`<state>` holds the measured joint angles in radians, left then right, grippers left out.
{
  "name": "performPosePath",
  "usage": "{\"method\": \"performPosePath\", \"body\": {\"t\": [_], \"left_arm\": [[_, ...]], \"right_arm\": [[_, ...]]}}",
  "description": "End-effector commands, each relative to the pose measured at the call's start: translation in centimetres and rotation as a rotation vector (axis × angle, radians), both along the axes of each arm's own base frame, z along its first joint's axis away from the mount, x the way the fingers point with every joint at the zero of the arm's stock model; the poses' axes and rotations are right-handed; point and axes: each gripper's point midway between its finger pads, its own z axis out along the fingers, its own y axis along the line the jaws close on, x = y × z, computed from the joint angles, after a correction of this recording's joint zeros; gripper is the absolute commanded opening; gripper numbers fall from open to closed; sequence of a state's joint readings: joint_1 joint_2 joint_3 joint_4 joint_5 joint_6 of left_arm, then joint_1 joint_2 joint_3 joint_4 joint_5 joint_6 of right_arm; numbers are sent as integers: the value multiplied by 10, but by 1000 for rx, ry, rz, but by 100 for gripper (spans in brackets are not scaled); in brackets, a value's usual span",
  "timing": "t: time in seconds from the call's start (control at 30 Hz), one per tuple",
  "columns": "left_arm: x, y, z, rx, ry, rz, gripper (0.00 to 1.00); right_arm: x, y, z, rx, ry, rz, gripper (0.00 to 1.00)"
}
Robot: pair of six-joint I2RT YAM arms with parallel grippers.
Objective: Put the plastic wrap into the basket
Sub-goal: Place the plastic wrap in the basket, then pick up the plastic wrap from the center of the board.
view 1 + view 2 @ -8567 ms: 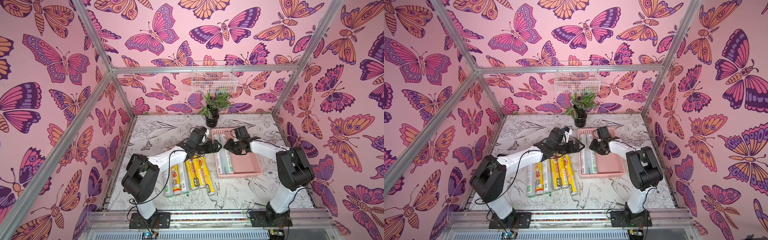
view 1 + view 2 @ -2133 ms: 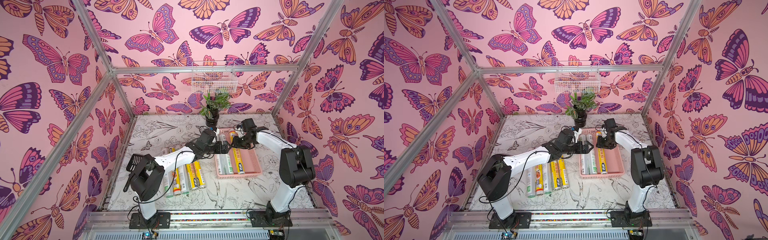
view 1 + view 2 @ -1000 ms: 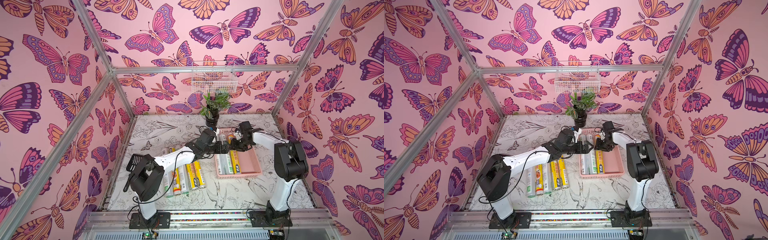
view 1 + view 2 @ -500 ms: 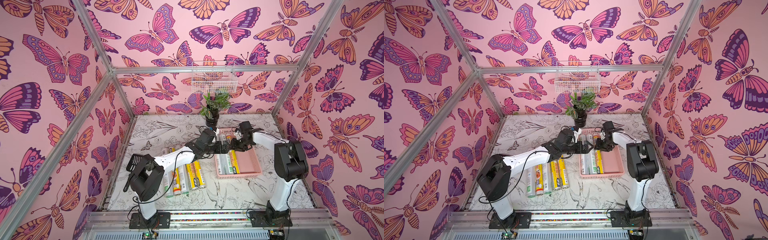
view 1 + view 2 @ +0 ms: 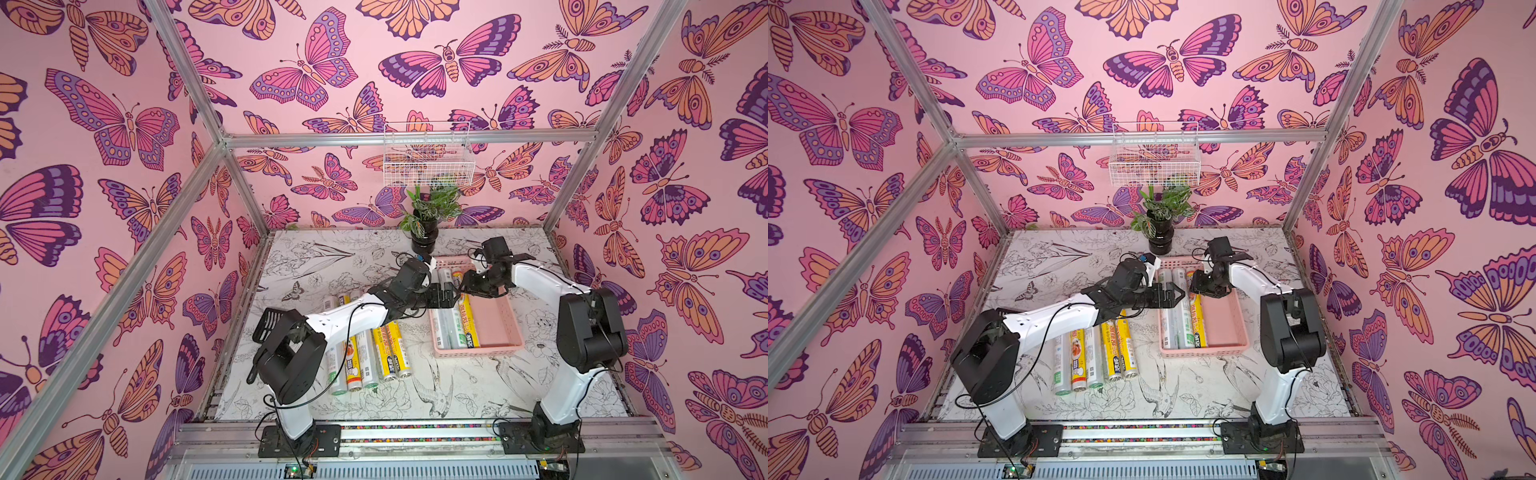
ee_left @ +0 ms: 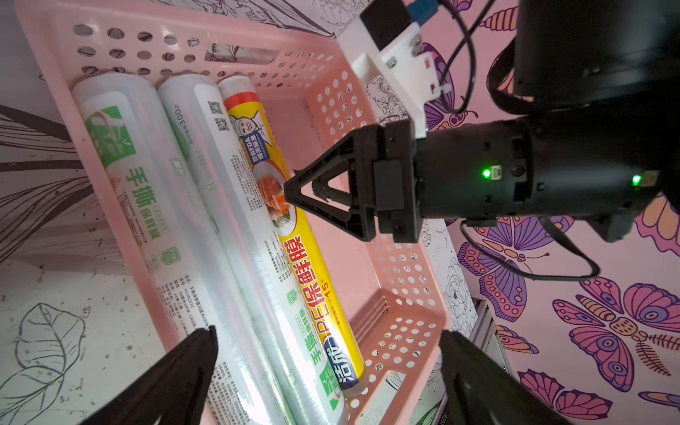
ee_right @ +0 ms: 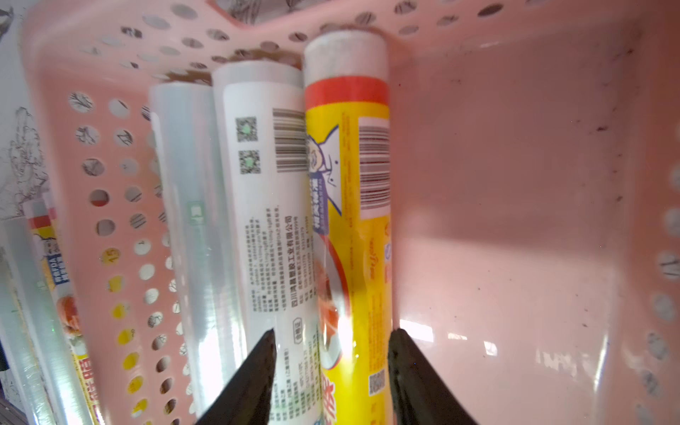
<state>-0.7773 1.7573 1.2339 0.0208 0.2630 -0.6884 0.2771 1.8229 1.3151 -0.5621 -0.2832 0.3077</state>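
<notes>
Right end effector has just eased its jaws partway apart over the basket in both top views. So the yellow roll of plastic wrap it was clamping a second ago now lies inside, just right of two silvery rolls. Five more rolls wait on the surface, left of the basket.

Left wrist view: left end effector is spread wide and empty above the basket's left side.

Right wrist view: the jaws straddle the yellow roll with slack, so it looks let go. Three in, five left, I reckon.
</notes>
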Motion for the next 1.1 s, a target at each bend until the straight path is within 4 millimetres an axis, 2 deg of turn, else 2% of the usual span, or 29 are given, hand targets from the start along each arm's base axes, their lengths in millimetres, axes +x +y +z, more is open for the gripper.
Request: {"method": "performPosePath", "body": {"t": [0.0,0.27,0.33,0.37,0.53,0.7,0.83,1.03,1.07], "left_arm": [[-1,12,5,15,-18,22,100],[1,30,9,42,-58,76,100],[1,37,10,53,-72,95,100],[1,41,10,60,-81,109,100],[-1,63,15,84,-120,176,100],[-7,90,15,109,-149,257,100],[-11,116,11,129,-161,333,100],[-20,154,-8,153,-139,414,97],[-23,162,-2,133,-147,432,96]], "right_arm": [[-6,-7,16,-9,-27,-24,53],[-17,8,59,103,-132,-48,48],[-21,16,66,124,-154,-43,47],[-24,21,79,142,-184,-34,47],[-42,48,99,139,-244,13,46],[-58,82,107,139,-284,73,45],[-69,107,104,131,-290,122,44],[-85,147,95,136,-280,188,43],[-88,154,97,142,-282,200,43]]}}
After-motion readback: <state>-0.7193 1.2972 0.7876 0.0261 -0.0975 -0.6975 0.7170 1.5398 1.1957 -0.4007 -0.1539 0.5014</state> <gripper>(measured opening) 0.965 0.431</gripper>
